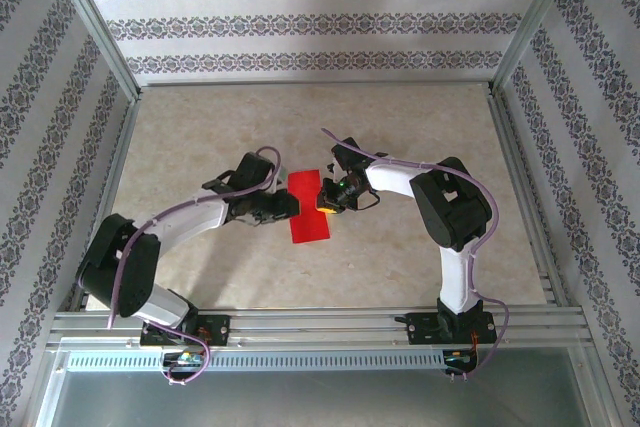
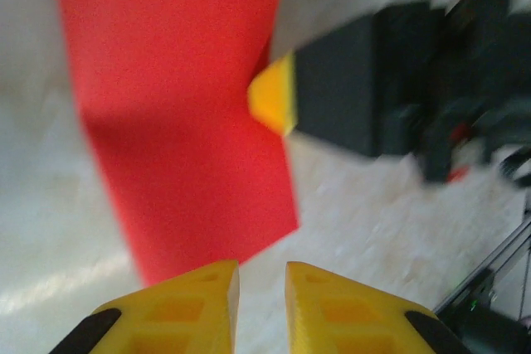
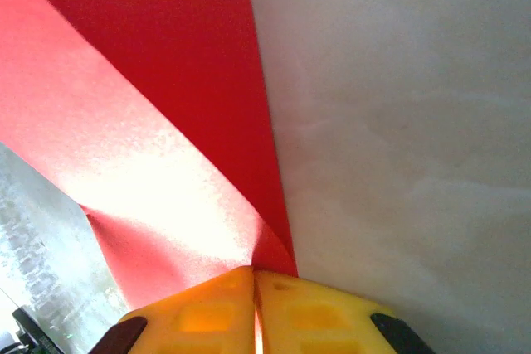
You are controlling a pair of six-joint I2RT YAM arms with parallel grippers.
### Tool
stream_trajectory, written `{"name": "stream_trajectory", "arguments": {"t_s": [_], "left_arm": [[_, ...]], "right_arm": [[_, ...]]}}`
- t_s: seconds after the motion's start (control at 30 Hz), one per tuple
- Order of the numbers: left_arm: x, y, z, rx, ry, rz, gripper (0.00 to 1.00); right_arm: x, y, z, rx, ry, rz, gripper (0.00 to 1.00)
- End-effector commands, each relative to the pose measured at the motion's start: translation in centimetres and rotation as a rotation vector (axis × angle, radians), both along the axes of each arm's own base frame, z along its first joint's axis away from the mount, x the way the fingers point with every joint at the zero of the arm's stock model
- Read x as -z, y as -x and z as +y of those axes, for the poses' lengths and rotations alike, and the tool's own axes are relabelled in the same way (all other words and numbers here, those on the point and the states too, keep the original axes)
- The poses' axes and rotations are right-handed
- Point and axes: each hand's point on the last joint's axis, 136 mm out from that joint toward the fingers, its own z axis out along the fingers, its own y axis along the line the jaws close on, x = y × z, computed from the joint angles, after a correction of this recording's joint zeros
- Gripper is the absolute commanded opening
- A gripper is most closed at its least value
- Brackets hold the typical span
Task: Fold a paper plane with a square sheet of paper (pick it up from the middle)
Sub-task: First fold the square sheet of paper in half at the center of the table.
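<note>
Between the clenched yellow tips of our right claw (image 3: pixel 254 276) we pinch the thin red square sheet of paper (image 3: pixel 158 64), its far edges cut off, just ahead of our slightly parted left claw (image 2: pixel 262 278).

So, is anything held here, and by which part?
The right end effector pinches the red paper at its lifted edge. The left end effector holds nothing, slightly open just short of the paper.
</note>
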Motion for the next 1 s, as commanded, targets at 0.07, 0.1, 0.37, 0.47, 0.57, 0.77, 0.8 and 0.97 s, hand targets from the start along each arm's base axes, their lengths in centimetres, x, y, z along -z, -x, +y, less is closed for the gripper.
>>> {"name": "stream_trajectory", "arguments": {"t_s": [0.07,0.1,0.37,0.47,0.57,0.77,0.8,0.97], "left_arm": [[1.8,-4.8,-1.0,-0.083,0.0,-0.034,0.21],[2.3,-5.2,-1.1,-0.089,0.002,-0.032,0.21],[6.1,-6.5,0.3,-0.159,0.029,0.026,0.2],[7.2,-6.5,1.7,-0.197,0.028,0.051,0.2],[8.2,-6.4,3.7,-0.24,-0.007,0.077,0.21],[8.5,-6.8,7.7,-0.292,-0.067,0.076,0.2],[7.9,-7.1,8.2,-0.298,-0.068,0.065,0.2],[2.9,-8.4,6.3,-0.25,0.047,-0.034,0.21]], "right_arm": [[8.5,4.7,-9.2,0.048,0.436,0.188,0.13],[8.5,4.8,-9.1,0.047,0.431,0.194,0.13],[8.8,5.0,-9.3,0.038,0.443,0.203,0.13],[8.9,5.2,-10.0,0.024,0.482,0.199,0.13],[8.8,5.4,-11.3,-0.008,0.569,0.175,0.13],[9.2,5.8,-12.3,-0.024,0.6,0.182,0.13],[9.2,5.8,-12.3,-0.024,0.598,0.182,0.13],[9.0,5.6,-11.9,-0.019,0.578,0.18,0.13]]}}
